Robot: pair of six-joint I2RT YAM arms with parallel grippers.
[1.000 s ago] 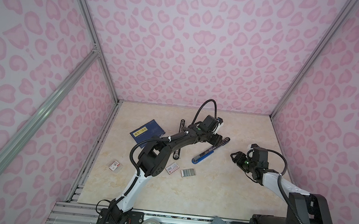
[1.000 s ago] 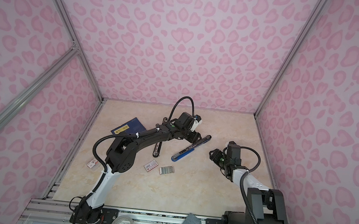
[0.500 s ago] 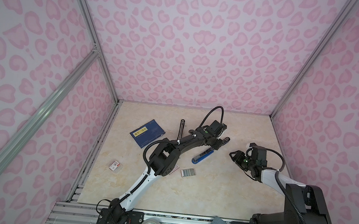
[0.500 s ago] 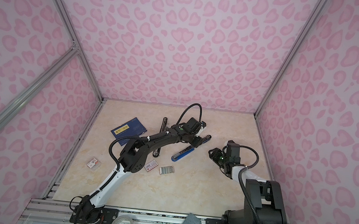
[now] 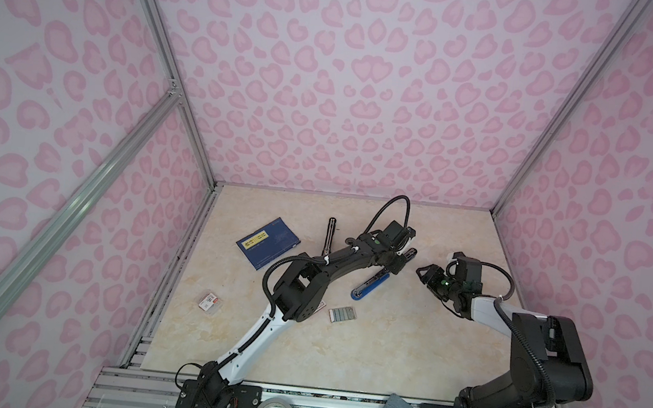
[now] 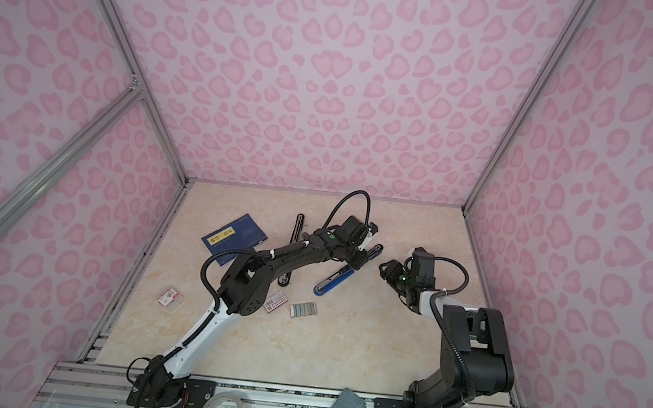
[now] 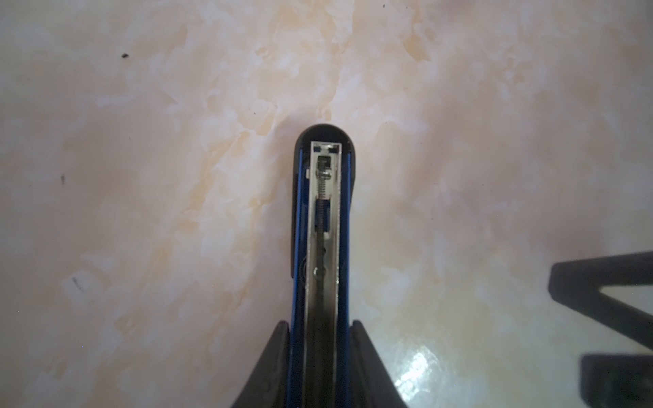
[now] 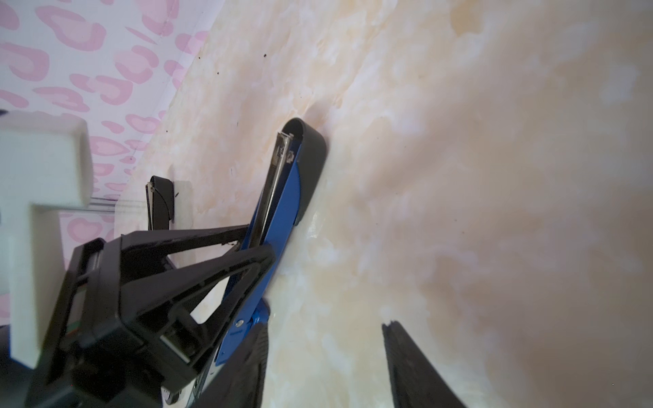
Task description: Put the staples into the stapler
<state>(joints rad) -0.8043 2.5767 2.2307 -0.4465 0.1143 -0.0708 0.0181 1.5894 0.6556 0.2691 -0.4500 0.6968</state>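
l. gripper [image 7: 319, 323] clamps open blue-and-black plastic stapler [image 7: 323, 219], metal channel up (steadied for loading); r. gripper [image 5: 425, 273] spread, empty.

In both top views the left arm [image 5: 346, 257] lay across the centre of the frame and hid the blue stapler's [image 5: 370, 285] middle. In a top view its elbow covered most of a small white box [image 5: 322, 307]. In the left wrist view the stapler's rear and the left gripper's [image 7: 319, 323] fingers ran out of frame. In the right wrist view a white block [image 8: 46, 159] sat blurred against the lens.
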